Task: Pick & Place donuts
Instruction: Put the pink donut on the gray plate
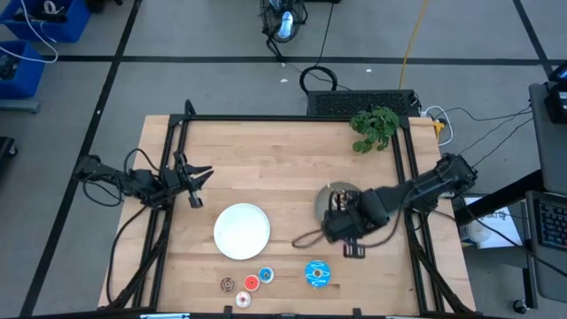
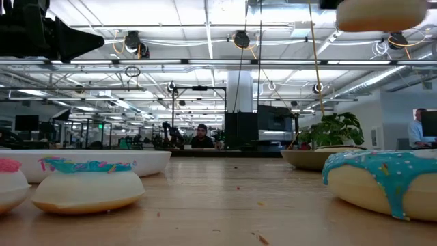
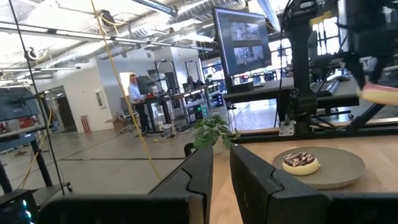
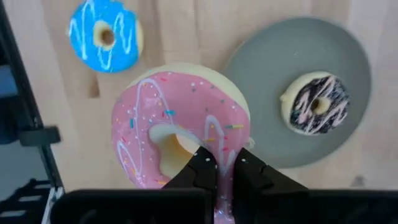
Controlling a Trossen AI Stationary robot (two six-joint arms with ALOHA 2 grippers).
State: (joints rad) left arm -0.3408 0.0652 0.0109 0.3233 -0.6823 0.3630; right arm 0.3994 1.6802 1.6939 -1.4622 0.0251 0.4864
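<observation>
My right gripper (image 1: 340,221) is shut on the large pink donut (image 4: 180,124) and holds it in the air beside the grey plate (image 4: 348,56). The donut also shows high up in the low view (image 2: 382,14). The sprinkled dark brown donut (image 4: 314,104) lies flat on the grey plate. The large blue donut (image 1: 317,274) lies on the table near the front edge. The tiny brown (image 1: 229,283), red (image 1: 251,283), blue (image 1: 266,276) and whitish-pink (image 1: 243,299) donuts lie to its left. My left gripper (image 1: 197,184) is open and empty at the table's left edge. My right gripper pinches one side of the pink donut's ring (image 4: 224,155) between its two fingers, one fingertip (image 4: 200,163) at the edge of the hole. The fingers come from above, pointing down. The donut is lifted clear of the table, icing side up.
A white plate (image 1: 242,230) stands left of the middle of the table. A green plant (image 1: 374,126) sits at the far right corner. A dark cable (image 1: 306,237) loops in the air beside my right gripper. People stand in the room beyond the table.
</observation>
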